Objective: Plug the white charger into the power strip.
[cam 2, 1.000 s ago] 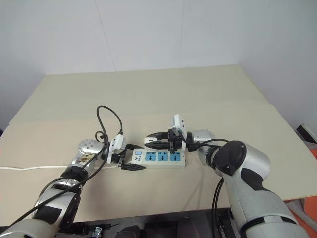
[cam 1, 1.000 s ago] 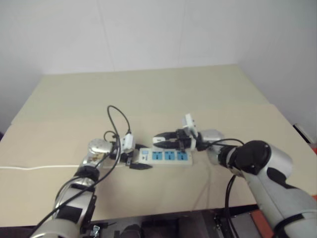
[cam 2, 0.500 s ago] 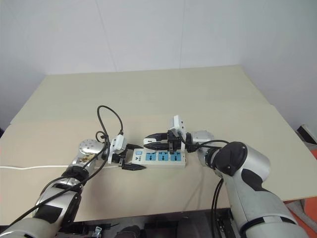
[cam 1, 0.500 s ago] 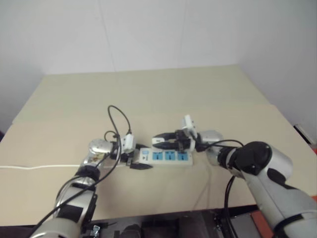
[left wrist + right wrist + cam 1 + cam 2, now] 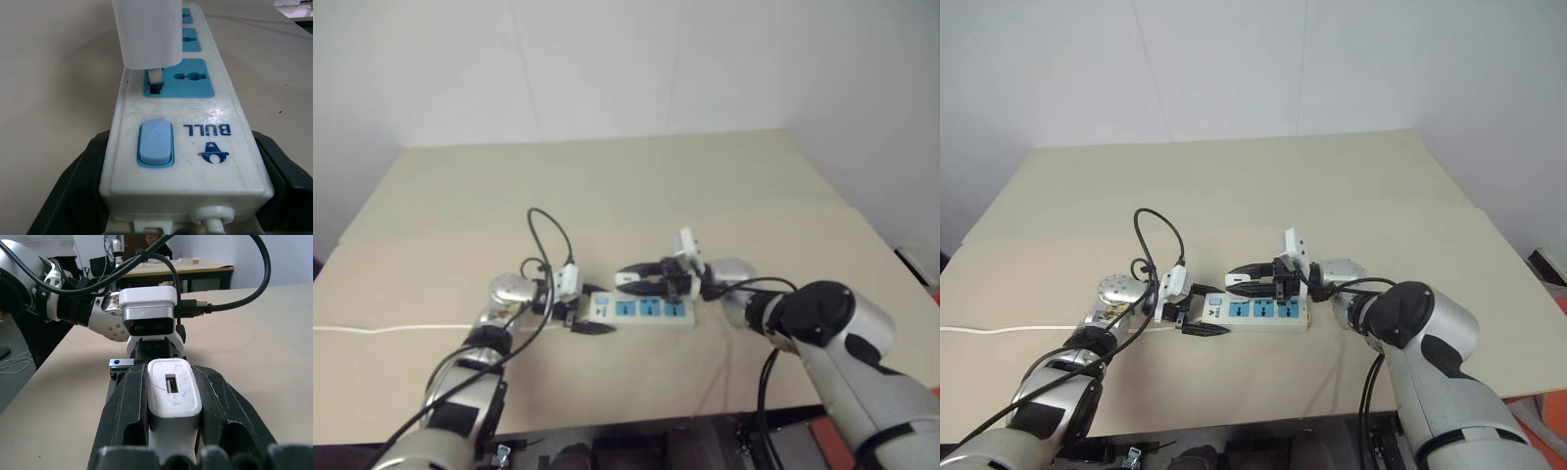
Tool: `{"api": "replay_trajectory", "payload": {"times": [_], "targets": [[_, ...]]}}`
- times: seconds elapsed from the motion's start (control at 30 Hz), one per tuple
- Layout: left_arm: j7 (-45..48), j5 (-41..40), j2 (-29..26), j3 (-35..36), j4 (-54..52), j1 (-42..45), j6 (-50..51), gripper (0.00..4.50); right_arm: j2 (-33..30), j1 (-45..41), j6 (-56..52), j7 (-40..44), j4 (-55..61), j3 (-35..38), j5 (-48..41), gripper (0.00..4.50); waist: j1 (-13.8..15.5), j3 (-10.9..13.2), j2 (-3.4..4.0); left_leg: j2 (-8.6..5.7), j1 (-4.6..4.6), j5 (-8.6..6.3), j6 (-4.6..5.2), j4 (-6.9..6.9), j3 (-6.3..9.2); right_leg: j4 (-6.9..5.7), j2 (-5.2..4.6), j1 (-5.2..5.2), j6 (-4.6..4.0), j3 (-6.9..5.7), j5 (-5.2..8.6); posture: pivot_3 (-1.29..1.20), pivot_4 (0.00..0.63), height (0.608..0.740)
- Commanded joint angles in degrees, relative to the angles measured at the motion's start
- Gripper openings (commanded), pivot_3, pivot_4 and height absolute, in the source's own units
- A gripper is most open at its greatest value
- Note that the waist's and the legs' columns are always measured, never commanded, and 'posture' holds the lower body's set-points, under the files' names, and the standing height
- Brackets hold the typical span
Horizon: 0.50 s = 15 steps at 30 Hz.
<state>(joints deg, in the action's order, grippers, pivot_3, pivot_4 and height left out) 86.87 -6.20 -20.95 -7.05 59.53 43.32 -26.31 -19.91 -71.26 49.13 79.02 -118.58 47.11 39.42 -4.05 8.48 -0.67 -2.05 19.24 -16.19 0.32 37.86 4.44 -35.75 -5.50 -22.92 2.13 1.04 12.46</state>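
Note:
The power strip (image 5: 1271, 311) lies on the tan table, and my left gripper (image 5: 1202, 311) is shut on its switch end. In the left wrist view both black fingers (image 5: 78, 191) flank the strip (image 5: 195, 142) beside the blue switch. My right gripper (image 5: 1246, 281) is shut on the white charger (image 5: 173, 391), reaching in level from the right. The charger (image 5: 146, 34) stands over the blue socket panel nearest the switch. One prong (image 5: 155, 78) dips into a slot there, with the charger's body a little above the panel.
The strip's thin white cord (image 5: 1018, 330) runs left across the table to its edge. Black cables (image 5: 1160, 235) loop above my left wrist. The table's front edge (image 5: 1234, 416) is close behind the arms. Wide bare tabletop (image 5: 1234, 186) lies beyond the strip.

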Motion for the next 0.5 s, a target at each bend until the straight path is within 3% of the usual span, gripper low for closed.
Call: {"api": "replay_trajectory", "payload": {"times": [0.03,0.5], "targets": [[-2.2,1.9,-0.4,-0.3,1.2,0.9,-0.9,3.32,-0.5,1.1,0.8,-0.3,-1.4,0.2,1.4,1.11,0.0,0.0,-0.03,0.00,0.00,0.00,0.00,0.00,0.00,0.00,0.00,0.00,0.00,0.00,0.00,0.00,0.150,0.740],[-2.3,2.1,-0.3,-0.2,1.4,1.0,-1.2,3.32,-0.2,-0.3,-8.0,-2.3,-1.4,-0.5,1.8,1.11,-0.1,-0.2,-0.19,0.02,-0.32,-0.03,0.03,-0.02,0.06,0.16,0.03,0.45,0.01,-0.04,0.01,0.00,0.150,0.740]]}}
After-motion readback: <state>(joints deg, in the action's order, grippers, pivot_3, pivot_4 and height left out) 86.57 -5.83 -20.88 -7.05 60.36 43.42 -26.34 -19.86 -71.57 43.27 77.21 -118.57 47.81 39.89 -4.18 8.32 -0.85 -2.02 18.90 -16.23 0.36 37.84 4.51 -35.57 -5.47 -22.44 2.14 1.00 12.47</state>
